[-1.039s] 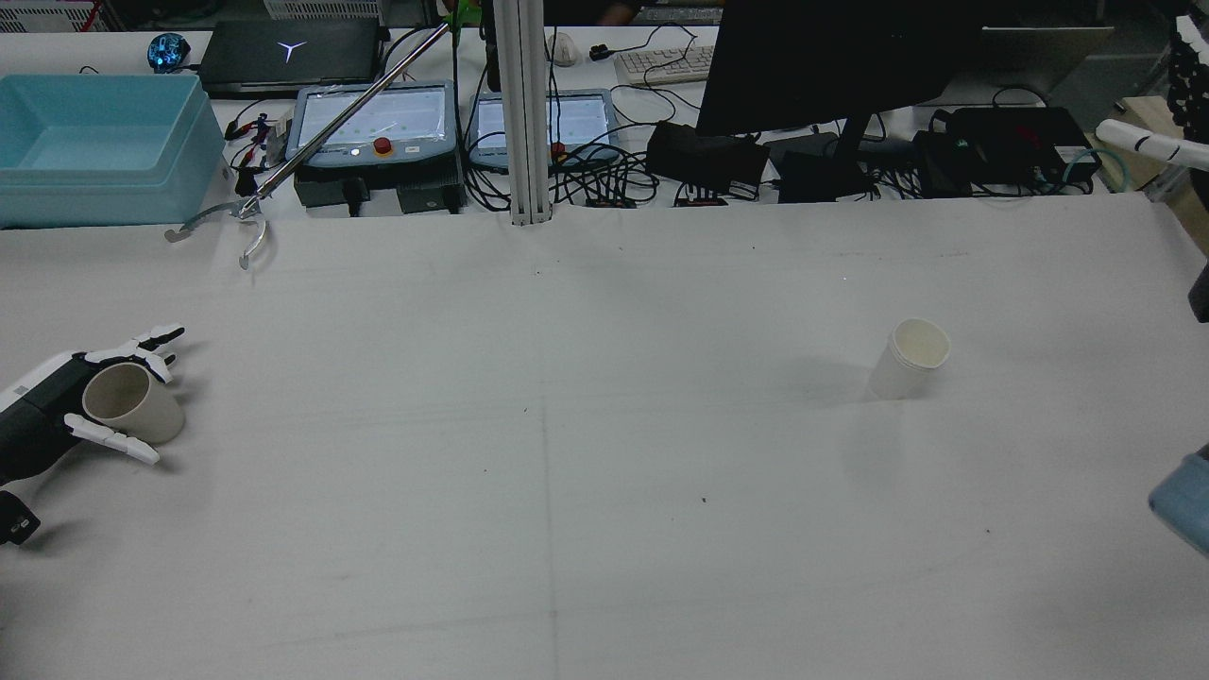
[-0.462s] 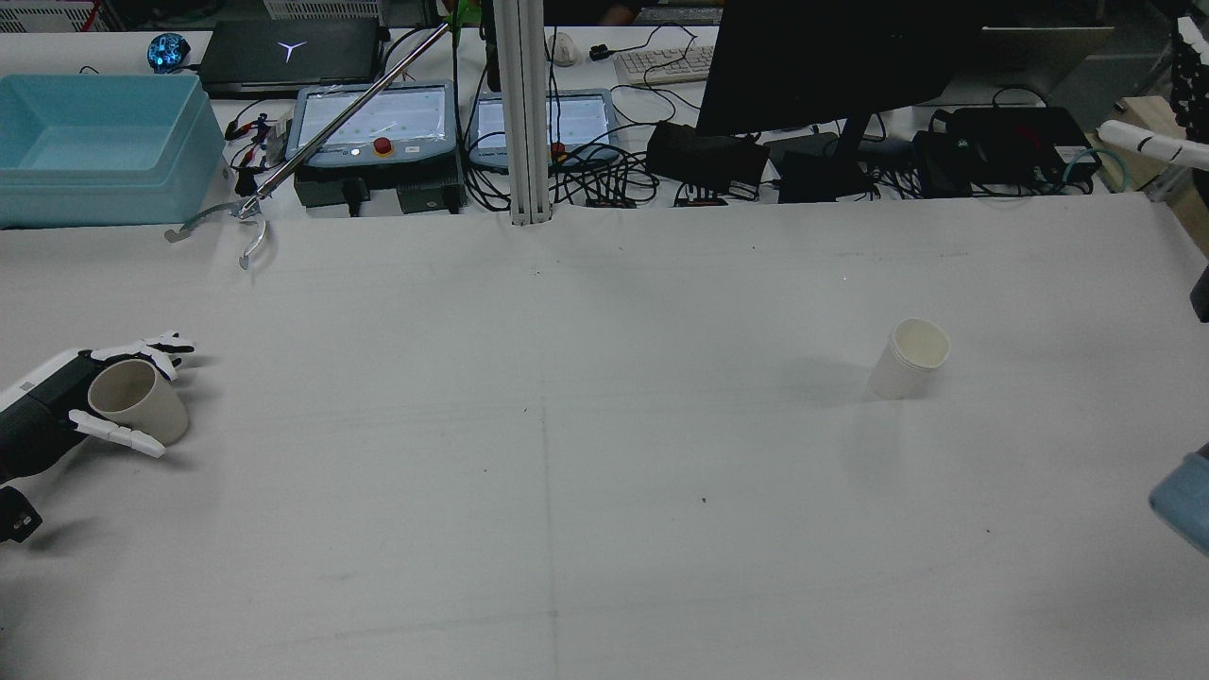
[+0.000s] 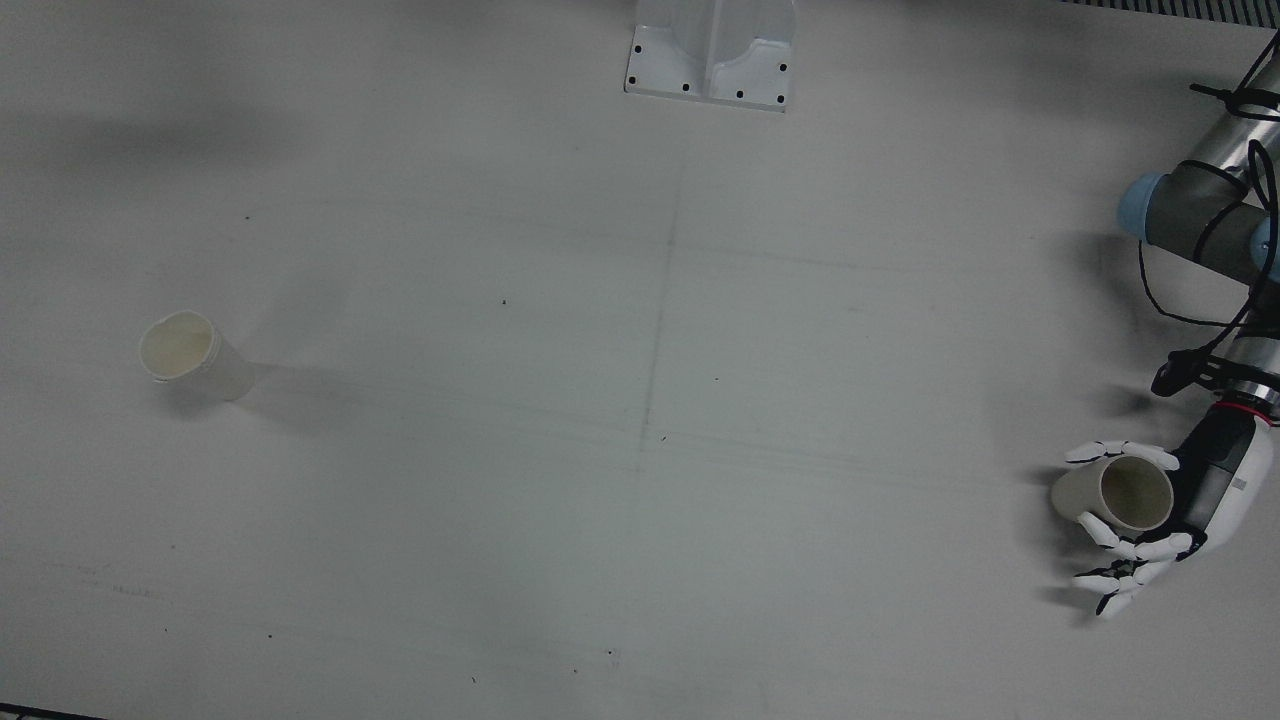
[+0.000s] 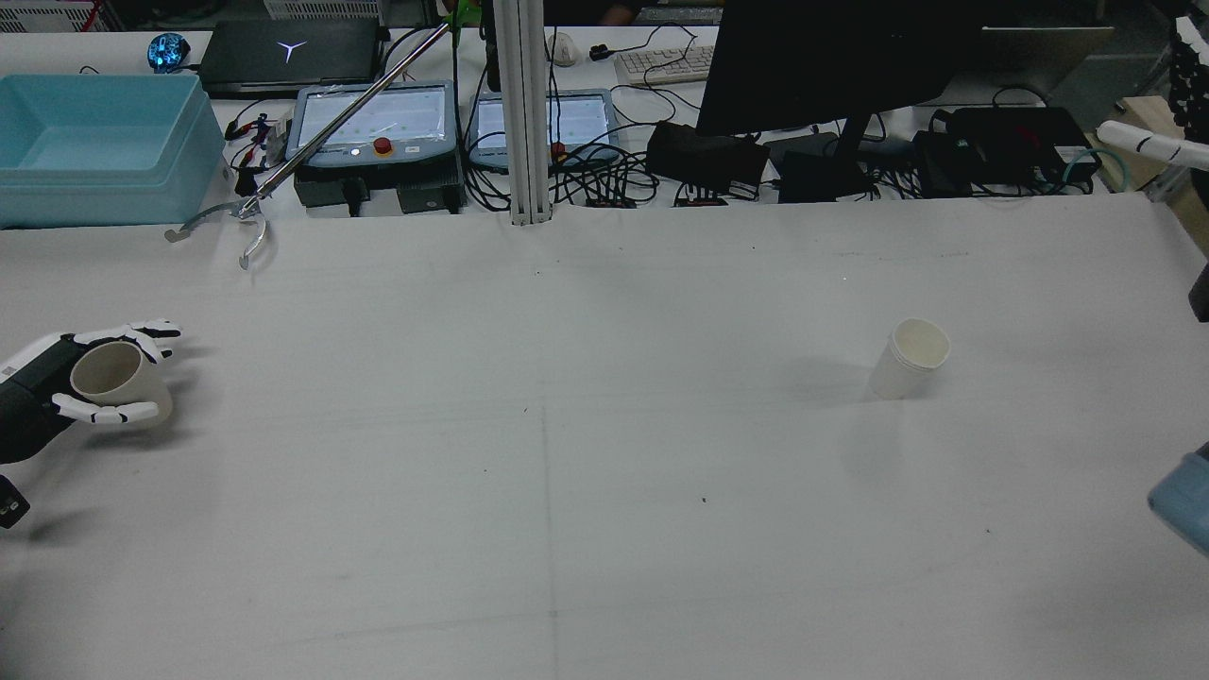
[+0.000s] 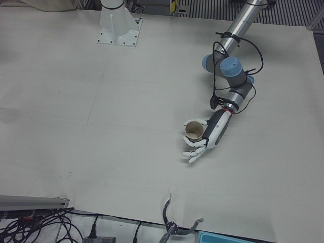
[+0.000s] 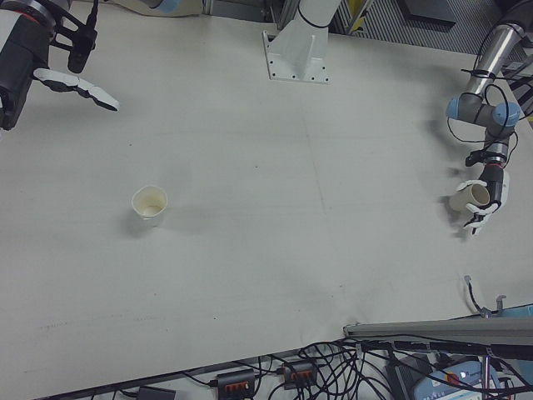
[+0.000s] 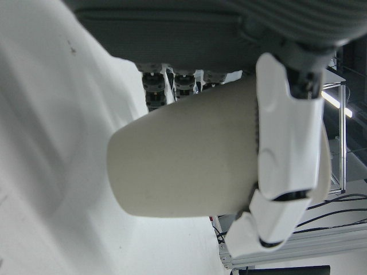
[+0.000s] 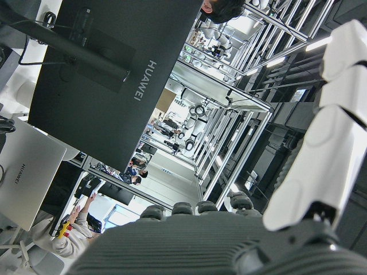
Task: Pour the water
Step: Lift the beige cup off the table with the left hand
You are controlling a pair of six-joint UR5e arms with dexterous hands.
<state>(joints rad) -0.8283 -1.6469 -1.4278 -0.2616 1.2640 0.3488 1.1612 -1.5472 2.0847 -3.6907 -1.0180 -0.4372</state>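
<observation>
At table's edge, left hand gripping tan cup, open tabletop

bare table across the middle, lone white cup on right half

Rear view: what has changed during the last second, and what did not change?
The left hand closed its fingers around the beige cup and now holds it; hand and cup shifted toward the far side of the table, apparently lifting. The white cup stayed where it was, upright on the table. The right hand holds nothing, well away from it.
</observation>
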